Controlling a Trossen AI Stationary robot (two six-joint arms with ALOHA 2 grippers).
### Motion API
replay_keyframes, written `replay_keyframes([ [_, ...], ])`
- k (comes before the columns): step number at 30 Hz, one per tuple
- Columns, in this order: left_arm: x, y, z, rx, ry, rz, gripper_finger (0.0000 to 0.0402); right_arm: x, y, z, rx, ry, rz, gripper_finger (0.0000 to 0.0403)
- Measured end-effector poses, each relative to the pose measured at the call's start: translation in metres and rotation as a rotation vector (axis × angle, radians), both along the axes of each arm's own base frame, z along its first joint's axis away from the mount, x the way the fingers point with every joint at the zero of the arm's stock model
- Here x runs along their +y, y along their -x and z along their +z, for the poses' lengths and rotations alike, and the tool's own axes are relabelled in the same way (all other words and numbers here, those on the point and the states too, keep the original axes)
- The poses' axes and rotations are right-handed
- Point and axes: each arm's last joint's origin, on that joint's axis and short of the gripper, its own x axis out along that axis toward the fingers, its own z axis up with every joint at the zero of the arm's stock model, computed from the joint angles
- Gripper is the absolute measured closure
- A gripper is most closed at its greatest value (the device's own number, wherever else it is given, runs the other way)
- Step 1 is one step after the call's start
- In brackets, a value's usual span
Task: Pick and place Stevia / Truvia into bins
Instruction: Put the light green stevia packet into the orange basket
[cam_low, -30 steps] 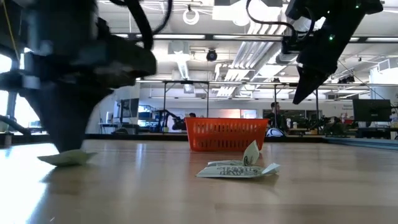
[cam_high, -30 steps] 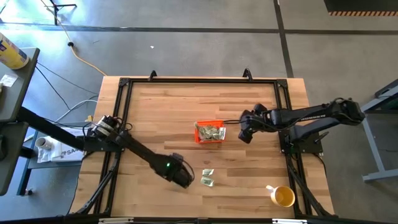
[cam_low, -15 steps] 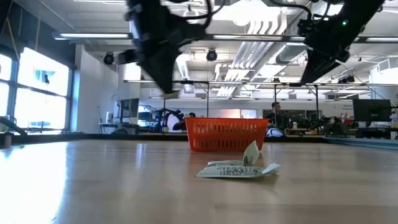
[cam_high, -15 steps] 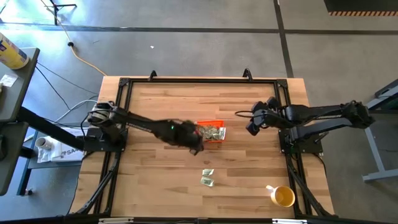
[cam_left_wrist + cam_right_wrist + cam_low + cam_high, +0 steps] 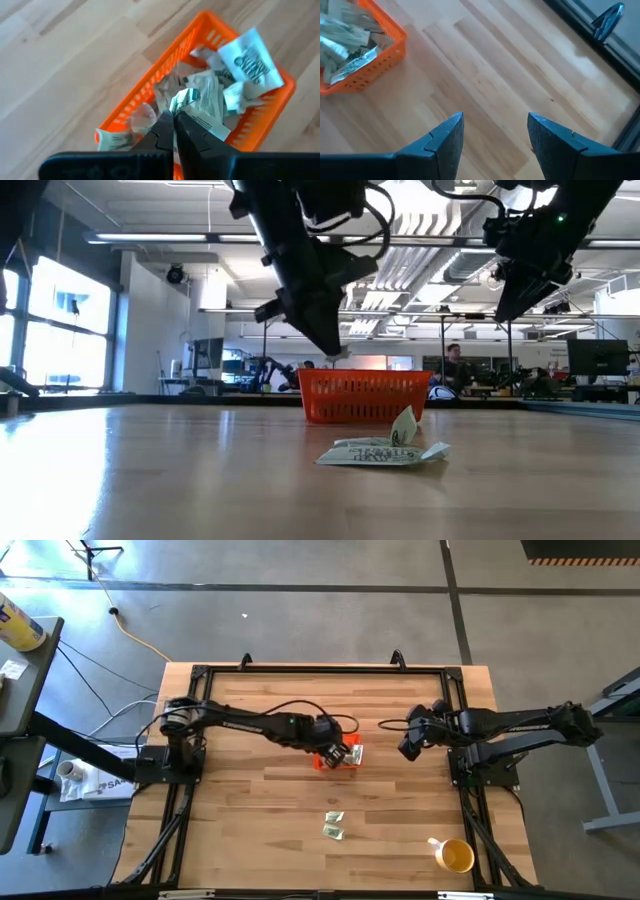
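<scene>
The orange bin (image 5: 321,762) (image 5: 365,395) (image 5: 131,106) (image 5: 370,70) stands mid-table, piled with several pale green and white Stevia packets (image 5: 210,95). My left gripper (image 5: 337,750) (image 5: 335,352) (image 5: 173,116) hovers just above the bin, shut on one packet. Two more packets (image 5: 334,817) (image 5: 333,831) lie flat on the wood nearer the near edge, and show crumpled in the low view (image 5: 385,450). My right gripper (image 5: 405,750) (image 5: 505,305) (image 5: 495,125) hangs open and holds nothing, above bare wood to the right of the bin. My left gripper pinches a thin packet (image 5: 178,97) between its two fingers, which point down from above. A pale green strip of it pokes out past the fingertips. The packet is lifted clear, just over the bin's heap (image 5: 342,353).
A yellow cup (image 5: 455,856) sits near the table's near right corner. A black frame (image 5: 200,675) runs around the table edges. Bare wood lies left of the bin and along the near side. Beyond the table the low view shows a workshop with a person far back.
My left gripper rose from the near part of the table, where it was down on a packet, and swung toward the far edge and right, carrying the packet over the bin. My right gripper drew back from the bin toward the right edge.
</scene>
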Motion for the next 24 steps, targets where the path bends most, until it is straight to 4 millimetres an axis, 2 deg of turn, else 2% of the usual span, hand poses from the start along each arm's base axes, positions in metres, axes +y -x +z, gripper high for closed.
replay_keyframes([
  [4, 0.0, -0.002, -0.009, 0.029, 0.023, -0.007, 0.0337, 0.002, -0.004, 0.0, -0.015, -0.057, 0.059, 0.0192],
  [7, -0.006, -0.001, -0.011, 0.046, 0.044, -0.008, 0.0304, 0.004, -0.01, -0.002, -0.028, -0.118, 0.112, 0.0192],
  [13, -0.015, 0.006, -0.01, 0.092, 0.078, -0.008, 0.0222, 0.008, -0.039, -0.014, -0.072, -0.214, 0.217, 0.0192],
  [15, -0.018, 0.012, -0.005, 0.115, 0.117, -0.016, 0.0199, 0.01, -0.051, -0.02, -0.091, -0.272, 0.283, 0.0192],
  [18, -0.034, 0.022, 0.013, 0.099, 0.097, -0.042, 0.018, 0.014, -0.068, -0.031, -0.102, -0.348, 0.388, 0.0192],
  [24, -0.07, 0.061, 0.045, 0.192, -0.009, -0.105, 0.0183, 0.039, -0.096, -0.053, -0.114, -0.383, 0.656, 0.0192],
])
